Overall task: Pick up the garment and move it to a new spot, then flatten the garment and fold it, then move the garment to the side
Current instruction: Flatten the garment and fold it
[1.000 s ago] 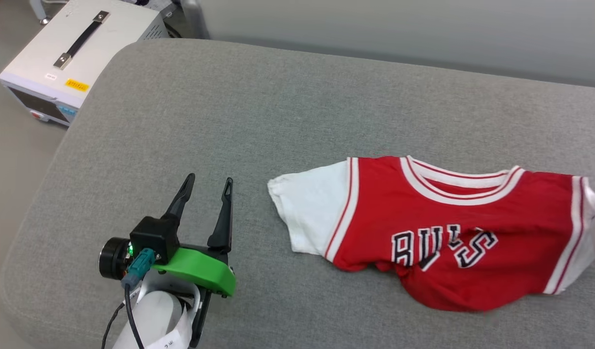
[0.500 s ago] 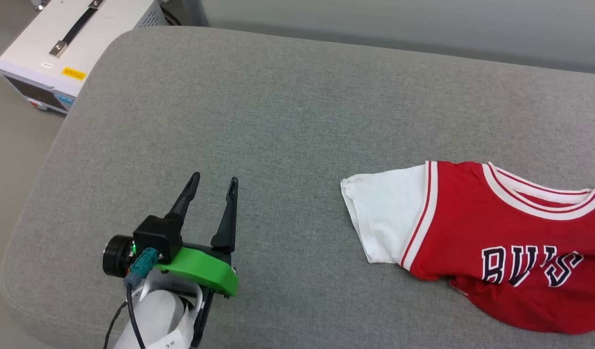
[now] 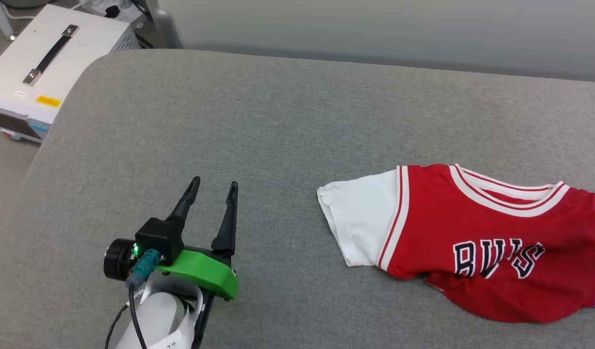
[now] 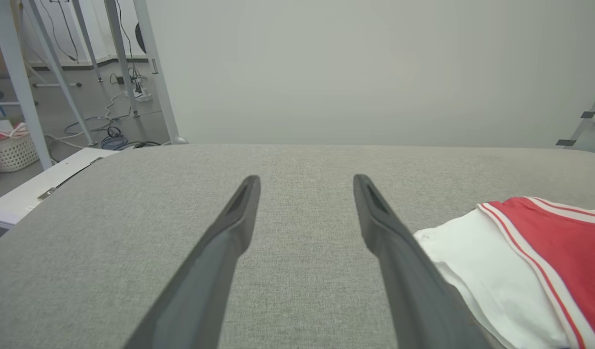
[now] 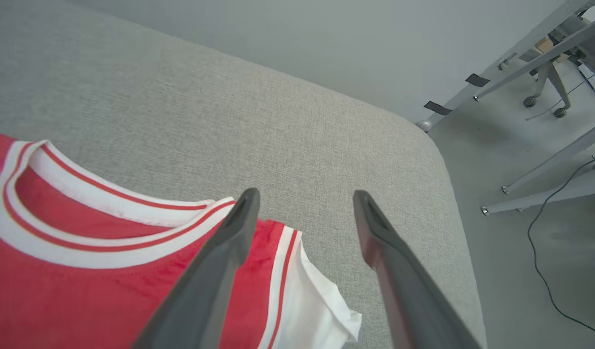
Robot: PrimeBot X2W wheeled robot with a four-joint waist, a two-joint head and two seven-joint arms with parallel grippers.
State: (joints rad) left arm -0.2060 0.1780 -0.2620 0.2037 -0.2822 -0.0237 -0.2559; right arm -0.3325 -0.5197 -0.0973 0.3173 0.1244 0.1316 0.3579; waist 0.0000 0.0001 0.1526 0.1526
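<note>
The garment [image 3: 472, 228], a red shirt with white sleeves and black lettering, lies crumpled on the right of the grey cushion [image 3: 258, 121], its lower hem bunched under. My left gripper [image 3: 215, 182] rests open and empty to its left, well apart from it. From the left wrist, the left gripper [image 4: 305, 179] points across the bare cushion, with the garment [image 4: 520, 252] and its white sleeve at the right. My right gripper [image 5: 305, 193] hovers open above the garment [image 5: 84, 271], near its collar and other white sleeve, with nothing between the fingers.
A white box with a black handle [image 3: 45, 72] stands on the floor past the cushion's far left corner. In the right wrist view the cushion's rounded edge [image 5: 443, 160] drops to the floor, where metal frame legs [image 5: 544, 63] and a cable lie.
The head camera has shifted, so the whole picture slid. My right gripper has opened. A pale piece of the right arm at the right edge has left the head view. The left gripper stays put.
</note>
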